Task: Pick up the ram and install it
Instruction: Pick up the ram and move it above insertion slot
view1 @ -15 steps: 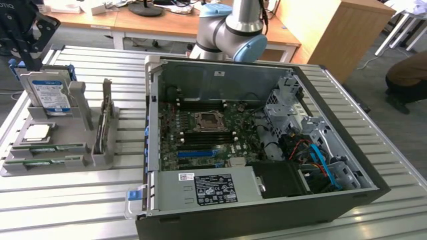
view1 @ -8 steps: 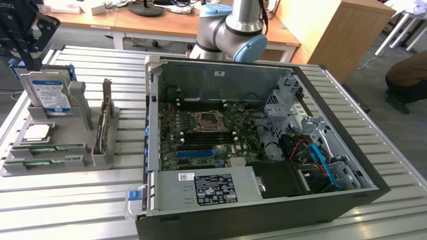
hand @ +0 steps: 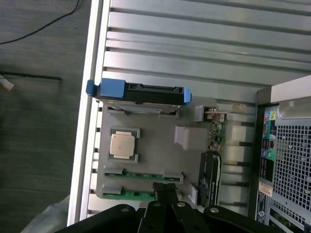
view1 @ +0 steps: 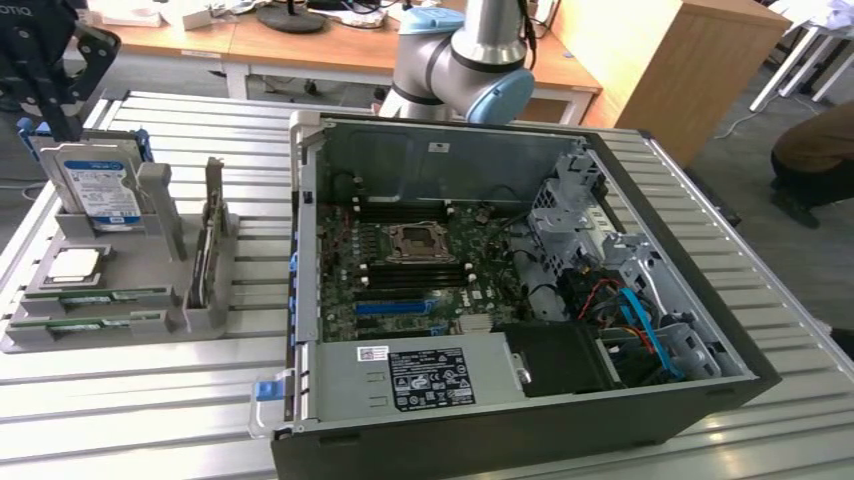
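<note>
Two green ram sticks [view1: 100,296] lie flat in slots at the near end of a grey holder tray [view1: 114,335] at the exterior view's left. In the wrist view they are the upper ram stick [hand: 143,174] and the lower ram stick [hand: 127,195]. My gripper [view1: 54,112] hangs high above the tray, on the ram sticks' side of the hard drive. The wrist view looks straight down on the tray. There my gripper [hand: 165,190] has its dark fingers together, and nothing is between them. The open computer case [view1: 534,400] holds the motherboard [view1: 414,265] with its dark memory slots.
On the tray stand a hard drive [view1: 91,190] with a blue bracket, a square silver processor [view1: 74,265] and an upright expansion card [view1: 210,240]. The slatted metal table [view1: 134,410] carries tray and case. The arm's base [view1: 467,60] rises behind the case. A seated person [view1: 814,150] is at the exterior view's right.
</note>
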`<state>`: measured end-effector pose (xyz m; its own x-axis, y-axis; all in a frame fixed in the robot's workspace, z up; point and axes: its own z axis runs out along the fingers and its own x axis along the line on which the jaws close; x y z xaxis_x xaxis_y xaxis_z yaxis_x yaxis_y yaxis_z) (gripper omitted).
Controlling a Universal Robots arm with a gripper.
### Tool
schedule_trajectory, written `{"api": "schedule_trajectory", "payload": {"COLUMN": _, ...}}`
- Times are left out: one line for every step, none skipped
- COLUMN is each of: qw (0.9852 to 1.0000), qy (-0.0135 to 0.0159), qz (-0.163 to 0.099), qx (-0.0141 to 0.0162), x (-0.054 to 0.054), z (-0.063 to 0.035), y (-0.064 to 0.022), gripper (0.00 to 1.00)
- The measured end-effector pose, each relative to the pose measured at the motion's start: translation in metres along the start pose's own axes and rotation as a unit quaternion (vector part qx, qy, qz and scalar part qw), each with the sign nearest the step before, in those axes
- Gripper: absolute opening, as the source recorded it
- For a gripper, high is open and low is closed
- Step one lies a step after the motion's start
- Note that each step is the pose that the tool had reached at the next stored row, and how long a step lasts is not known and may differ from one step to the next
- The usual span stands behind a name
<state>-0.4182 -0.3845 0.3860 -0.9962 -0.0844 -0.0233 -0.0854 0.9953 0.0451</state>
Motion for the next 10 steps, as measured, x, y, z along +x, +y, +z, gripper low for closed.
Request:
{"api": "schedule_trajectory", "payload": {"qw": 1.0000, "qy": 0.0004, "qz": -0.009, "qx": -0.0002, "x": 0.0000, "z": 0.0000, "y": 0.0000, "gripper": 0.11}}
{"api": "schedule_trajectory", "payload": {"qw": 0.9998, "qy": 0.0008, "qz": -0.018, "qx": -0.0004, "x": 0.0000, "z": 0.0000, "y": 0.0000, "gripper": 0.11}}
{"api": "schedule_trajectory", "payload": {"qw": 0.9996, "qy": 0.0013, "qz": -0.028, "qx": -0.0007, "x": 0.0000, "z": 0.0000, "y": 0.0000, "gripper": 0.11}}
{"api": "schedule_trajectory", "payload": {"qw": 0.9993, "qy": 0.0017, "qz": -0.037, "qx": -0.0009, "x": 0.0000, "z": 0.0000, "y": 0.0000, "gripper": 0.11}}
{"api": "schedule_trajectory", "payload": {"qw": 0.9990, "qy": 0.0021, "qz": -0.046, "qx": -0.0011, "x": 0.0000, "z": 0.0000, "y": 0.0000, "gripper": 0.11}}
{"api": "schedule_trajectory", "payload": {"qw": 0.9985, "qy": 0.0025, "qz": -0.055, "qx": -0.0013, "x": 0.0000, "z": 0.0001, "y": 0.0000, "gripper": 0.11}}
{"api": "schedule_trajectory", "payload": {"qw": 0.9980, "qy": 0.0029, "qz": -0.064, "qx": -0.0015, "x": 0.0000, "z": 0.0001, "y": 0.0000, "gripper": 0.11}}
{"api": "schedule_trajectory", "payload": {"qw": 0.9974, "qy": 0.0033, "qz": -0.073, "qx": -0.0017, "x": 0.0000, "z": 0.0001, "y": 0.0000, "gripper": 0.11}}
{"api": "schedule_trajectory", "payload": {"qw": 0.9967, "qy": 0.0037, "qz": -0.082, "qx": -0.0019, "x": 0.0000, "z": 0.0001, "y": 0.0000, "gripper": 0.11}}
{"api": "schedule_trajectory", "payload": {"qw": 0.9958, "qy": 0.0041, "qz": -0.091, "qx": -0.0021, "x": 0.0000, "z": 0.0001, "y": 0.0000, "gripper": 0.11}}
